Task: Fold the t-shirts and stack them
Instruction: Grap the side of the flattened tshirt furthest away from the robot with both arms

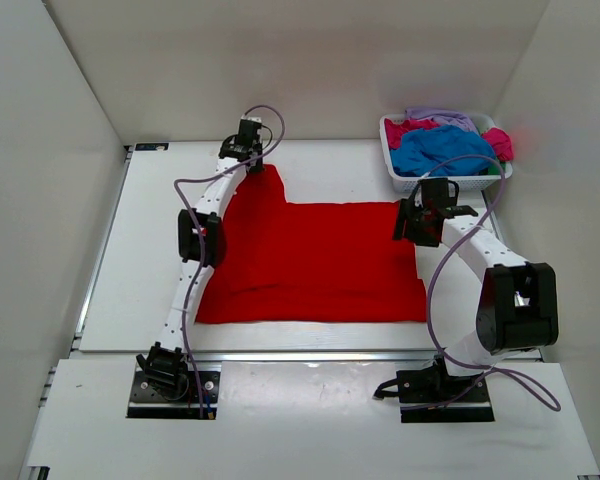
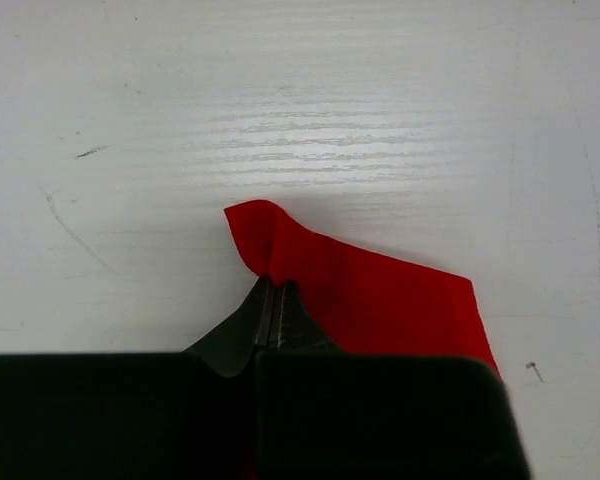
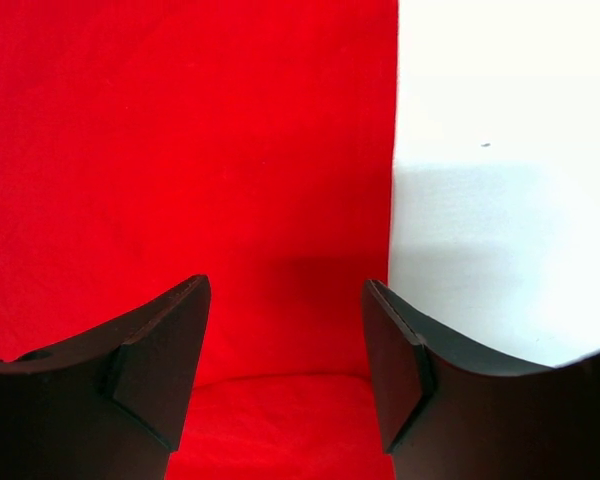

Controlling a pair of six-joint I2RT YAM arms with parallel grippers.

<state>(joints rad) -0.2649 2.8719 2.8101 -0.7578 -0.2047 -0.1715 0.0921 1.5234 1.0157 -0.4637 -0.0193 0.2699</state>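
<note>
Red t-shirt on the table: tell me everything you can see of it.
The red t-shirt is bright, plain, soft-looking cloth, spread mostly flat on the white table with a faint fold line near its front edge. Its far-left part is drawn out into a tapering point, whose tip is pinched between the shut fingers of the left gripper. The right gripper, fingers open, is above its right edge; contact there is unclear.

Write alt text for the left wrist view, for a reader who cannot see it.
The left tool, jaws closed, pinches a corner of the red t-shirt, whose tip curls over just beyond it. The cloth lies on a white table marked with a few faint scuffs; the tool's black body fills the bottom of the frame.
</note>
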